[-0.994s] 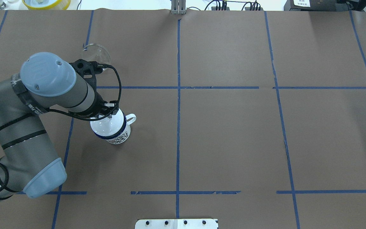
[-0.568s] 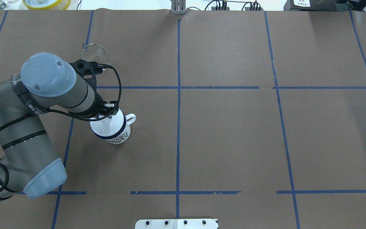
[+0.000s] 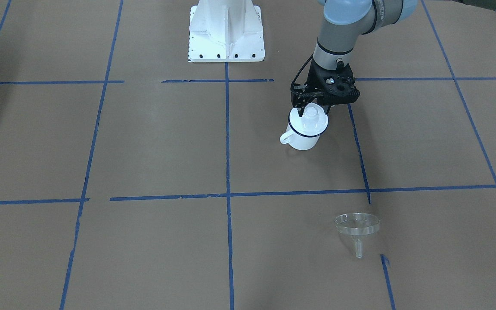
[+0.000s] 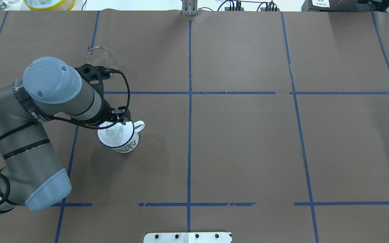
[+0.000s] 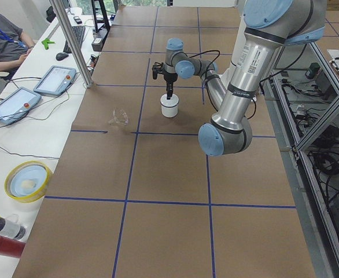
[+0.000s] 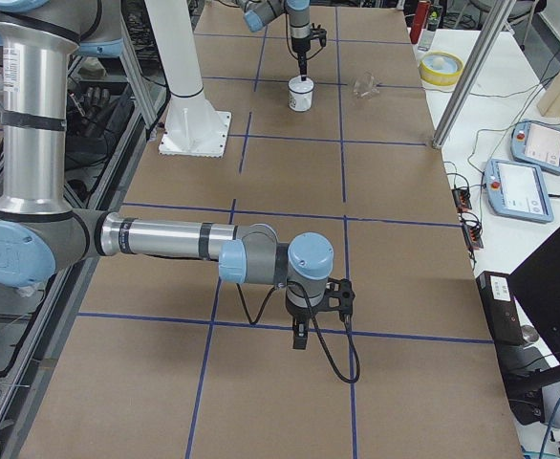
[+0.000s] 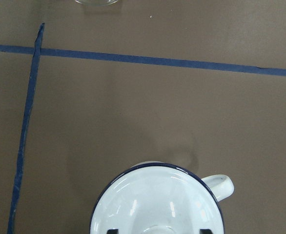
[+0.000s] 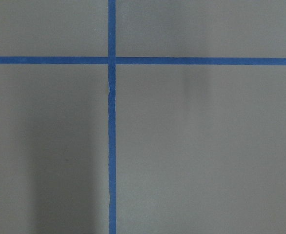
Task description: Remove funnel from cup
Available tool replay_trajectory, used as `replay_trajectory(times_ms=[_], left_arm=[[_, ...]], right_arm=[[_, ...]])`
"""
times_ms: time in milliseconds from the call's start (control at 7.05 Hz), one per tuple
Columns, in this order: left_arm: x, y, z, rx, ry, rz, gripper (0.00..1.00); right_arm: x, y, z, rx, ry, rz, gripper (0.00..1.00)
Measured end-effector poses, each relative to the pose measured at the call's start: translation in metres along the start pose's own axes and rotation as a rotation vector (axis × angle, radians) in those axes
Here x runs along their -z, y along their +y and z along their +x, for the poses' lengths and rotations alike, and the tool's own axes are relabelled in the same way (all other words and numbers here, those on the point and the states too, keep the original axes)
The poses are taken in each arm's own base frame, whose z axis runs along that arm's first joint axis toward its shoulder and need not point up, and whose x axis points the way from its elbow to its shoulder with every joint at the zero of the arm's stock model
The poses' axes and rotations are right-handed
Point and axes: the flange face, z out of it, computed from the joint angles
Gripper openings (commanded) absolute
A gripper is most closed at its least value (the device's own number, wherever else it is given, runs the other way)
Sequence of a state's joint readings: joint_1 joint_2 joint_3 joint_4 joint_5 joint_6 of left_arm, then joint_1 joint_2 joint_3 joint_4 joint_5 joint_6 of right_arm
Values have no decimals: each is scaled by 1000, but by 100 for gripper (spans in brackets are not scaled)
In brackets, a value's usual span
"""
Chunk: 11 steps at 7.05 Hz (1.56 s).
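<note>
Since the funnel (image 3: 357, 226) lies on the counter (image 3: 144, 142), well apart from the lidded cup (image 3: 302, 142), removal is judged complete, and the left hand (image 3: 313, 110), released and straddling the lid knob (image 3: 311, 113), needs only a vertical retreat that leaves the lid (image 3: 312, 123) seated.

left pincer (image 3: 313, 111): shifted slightly toward the handle side of the cup (image 4: 124, 144) | left arm (image 4: 51, 87): nudged likewise | cup's blue rim band: shows thinner
</note>
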State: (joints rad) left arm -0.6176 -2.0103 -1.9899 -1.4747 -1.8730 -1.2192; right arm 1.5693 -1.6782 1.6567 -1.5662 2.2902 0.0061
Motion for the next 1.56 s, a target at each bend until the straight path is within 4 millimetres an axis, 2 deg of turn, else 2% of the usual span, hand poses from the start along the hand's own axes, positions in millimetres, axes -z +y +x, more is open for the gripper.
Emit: replay_trajectory(times_ms=[284, 426, 568, 710, 852, 994, 1135, 1277, 1419, 1561], left_arm=[[15, -2, -4, -37, 24, 16, 100], [32, -13, -17, -91, 45, 22, 100], [52, -38, -47, -146, 67, 19, 100], [73, -66, -94, -200, 77, 16, 100], [90, -92, -152, -253, 73, 14, 100], [105, -109, -219, -311, 62, 11, 100], [116, -116, -290, -361, 45, 8, 100], [124, -116, -367, -375, 37, -2, 100], [123, -106, -437, -350, 38, -25, 100], [106, -84, -500, -310, 34, -73, 100]], right_arm=[[0, 0, 0, 0, 0, 0, 100], [0, 0, 0, 0, 0, 0, 100], [0, 0, 0, 0, 0, 0, 100], [0, 0, 0, 0, 0, 0, 100], [0, 0, 0, 0, 0, 0, 100], [0, 0, 0, -1, 0, -1, 100], [-1, 0, 0, -1, 0, -1, 100], [0, 0, 0, -1, 0, -1, 100], [0, 0, 0, 0, 0, -1, 100], [0, 0, 0, 0, 0, 0, 100]])
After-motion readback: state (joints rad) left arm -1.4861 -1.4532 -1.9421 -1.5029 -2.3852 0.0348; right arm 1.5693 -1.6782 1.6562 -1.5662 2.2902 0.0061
